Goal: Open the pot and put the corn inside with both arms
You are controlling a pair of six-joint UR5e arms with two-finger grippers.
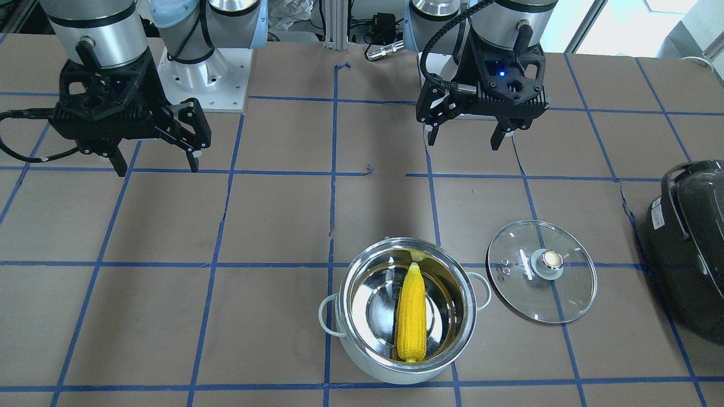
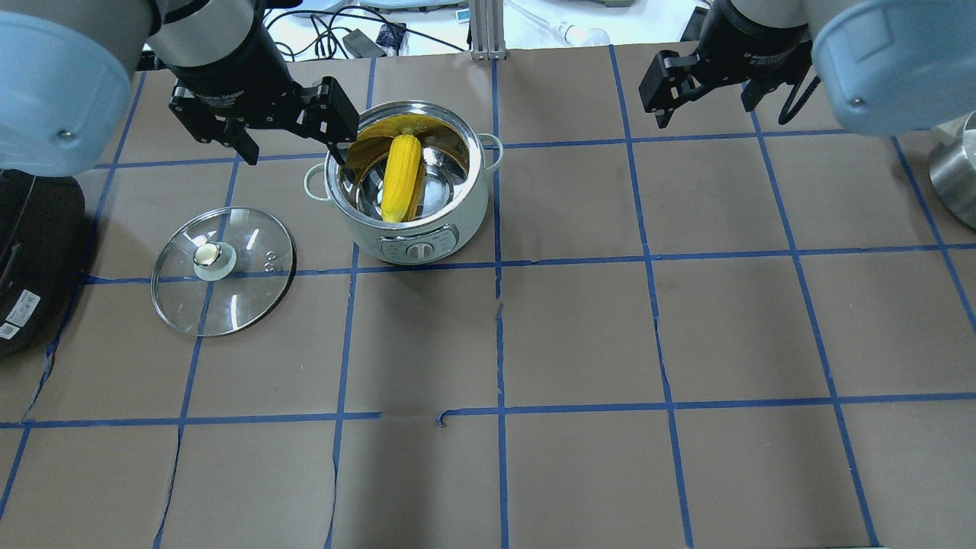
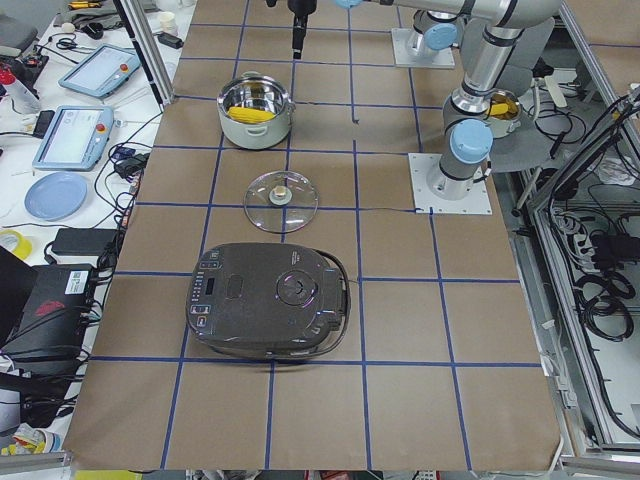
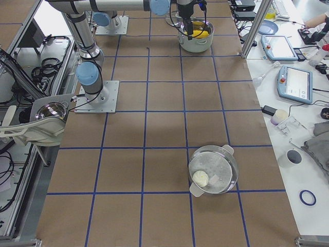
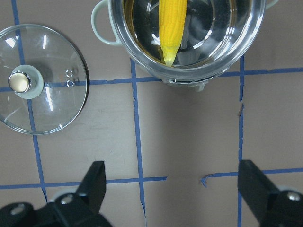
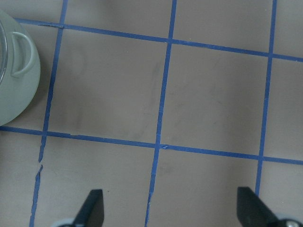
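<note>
The pot (image 1: 362,339) stands open on the table, with the yellow corn (image 1: 411,314) lying inside it. The glass lid (image 1: 541,271) lies flat on the table beside the pot, knob up. My left gripper (image 1: 464,141) is open and empty, raised behind the pot and lid. In the overhead view it (image 2: 297,152) hangs by the rim of the pot (image 2: 427,229), in which the corn (image 2: 400,177) lies; the lid (image 2: 223,259) is to the left. My right gripper (image 2: 705,110) is open and empty, well apart from the pot. The left wrist view shows the corn (image 5: 172,28) and the lid (image 5: 42,78).
A large black domed appliance (image 1: 690,249) sits beyond the lid at the table's end on my left. A second pot (image 4: 213,169) stands toward the table's end on my right. Blue tape lines grid the brown table.
</note>
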